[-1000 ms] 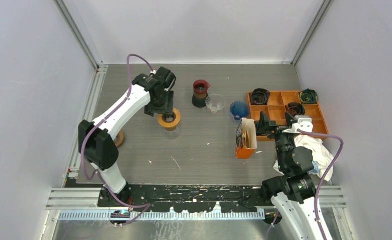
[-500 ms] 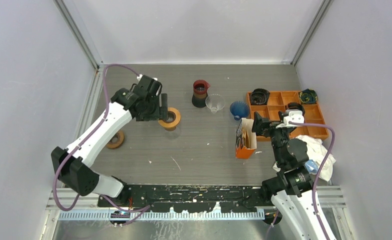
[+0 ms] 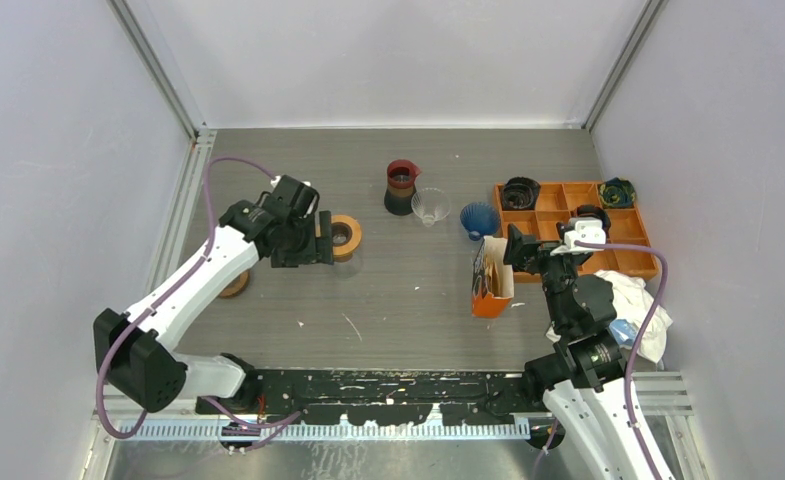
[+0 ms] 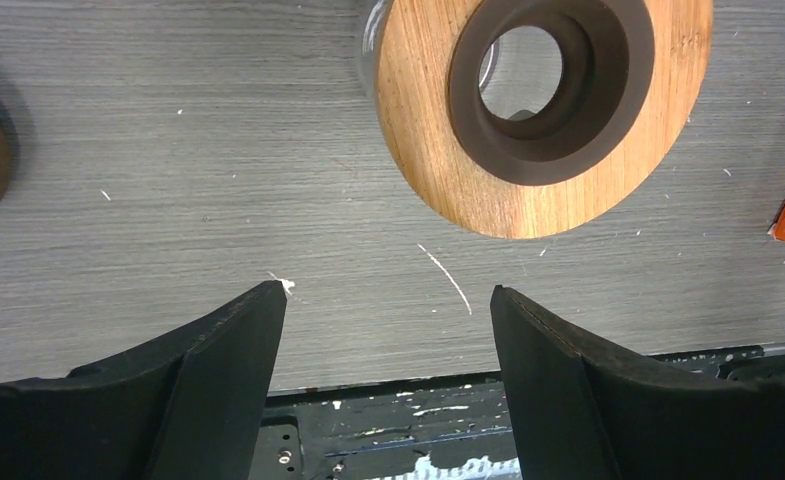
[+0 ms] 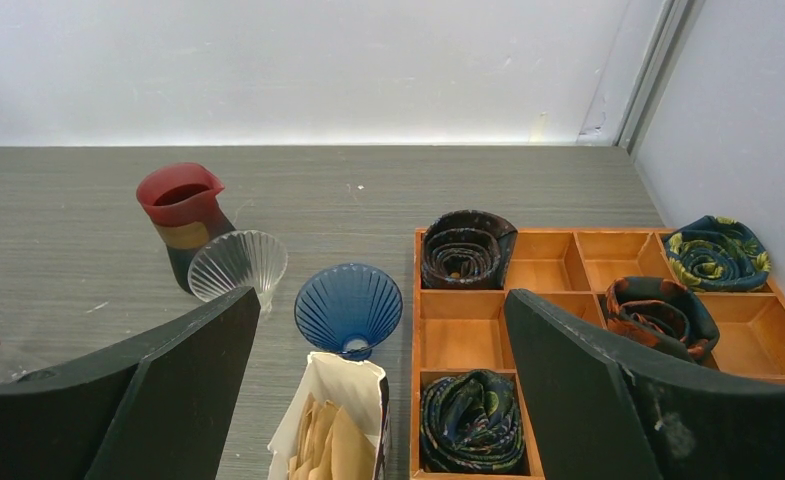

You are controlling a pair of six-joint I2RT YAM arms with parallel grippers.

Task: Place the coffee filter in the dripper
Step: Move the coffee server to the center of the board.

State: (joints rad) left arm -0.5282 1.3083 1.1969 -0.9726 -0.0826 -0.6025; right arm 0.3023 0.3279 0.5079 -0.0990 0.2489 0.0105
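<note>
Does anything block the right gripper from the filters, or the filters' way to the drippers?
Nothing visible does. The right gripper is open and faces the carton, whose open top shows the filters. The blue dripper and the clear dripper stand just beyond the carton, and both look empty.

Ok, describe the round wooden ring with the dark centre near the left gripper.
The round wooden ring is a disc of grained wood with a dark brown collar lining its central hole. Clear glass peeks from under its rim, so it seems to cap a vessel on the grey table. The open left gripper sits close, not touching it.
</note>
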